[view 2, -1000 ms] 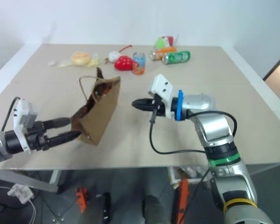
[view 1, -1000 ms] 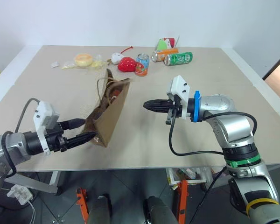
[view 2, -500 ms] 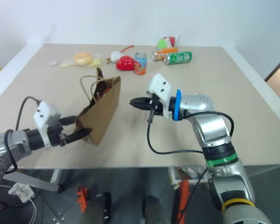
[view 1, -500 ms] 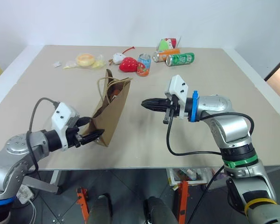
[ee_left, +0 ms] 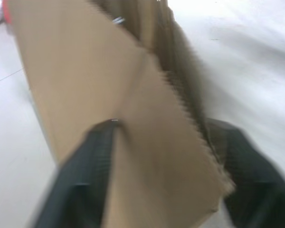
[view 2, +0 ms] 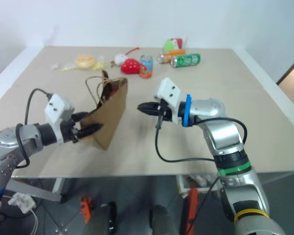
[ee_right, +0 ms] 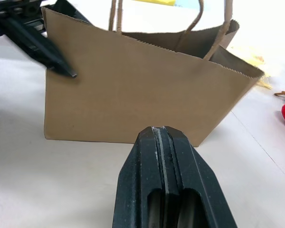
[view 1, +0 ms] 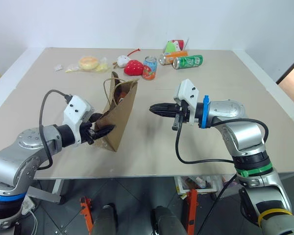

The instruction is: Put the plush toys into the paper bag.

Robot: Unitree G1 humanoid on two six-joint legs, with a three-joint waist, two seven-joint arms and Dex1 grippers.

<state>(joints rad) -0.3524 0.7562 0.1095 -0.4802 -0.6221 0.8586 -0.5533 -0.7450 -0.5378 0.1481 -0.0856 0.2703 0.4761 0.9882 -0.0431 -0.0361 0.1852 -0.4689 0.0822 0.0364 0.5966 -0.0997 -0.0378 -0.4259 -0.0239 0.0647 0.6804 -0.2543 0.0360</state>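
Stood upright near the table's front edge: the paper bag, something reddish-brown glimpsed inside its mouth. Since a second earlier, swung in and narrowed onto the bag's near top corner: the left gripper, one finger either side of the paper, seemingly steadying it. Unmoved, pressed fully together, empty, pointing at the bag's side: the right gripper.

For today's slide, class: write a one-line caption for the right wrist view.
The shut right hand points at the upright paper bag, while the left hand straddles the bag's near end.
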